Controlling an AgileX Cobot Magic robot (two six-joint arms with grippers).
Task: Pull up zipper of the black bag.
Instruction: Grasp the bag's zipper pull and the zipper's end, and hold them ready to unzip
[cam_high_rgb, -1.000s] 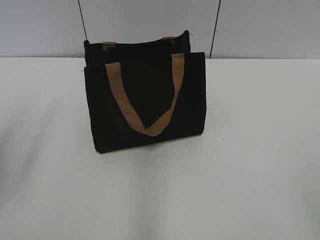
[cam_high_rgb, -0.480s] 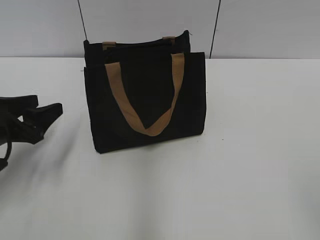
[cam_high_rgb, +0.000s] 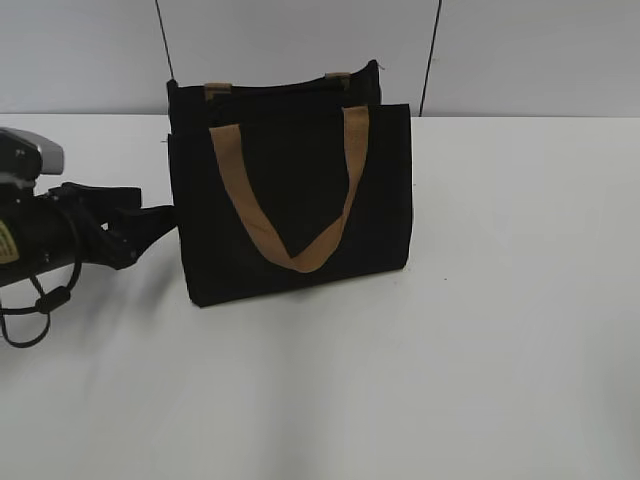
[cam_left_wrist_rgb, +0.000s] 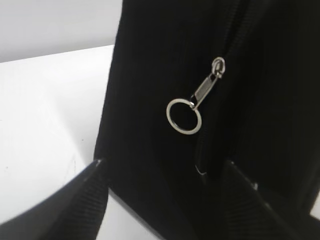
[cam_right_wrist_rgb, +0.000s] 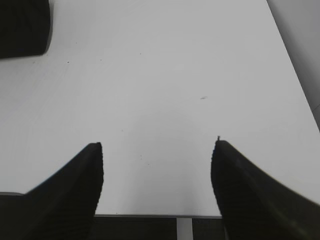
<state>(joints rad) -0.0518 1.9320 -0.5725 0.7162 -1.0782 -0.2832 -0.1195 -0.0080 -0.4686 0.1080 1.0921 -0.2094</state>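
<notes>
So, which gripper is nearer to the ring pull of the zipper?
The left. The left gripper is open just below the ring pull on the black bag, not touching it. The right gripper is open over bare table, with only a bag corner in view.

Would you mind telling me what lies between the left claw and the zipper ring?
Nothing: in the left wrist view the open left claw faces the ring with only black bag fabric around it.
</notes>
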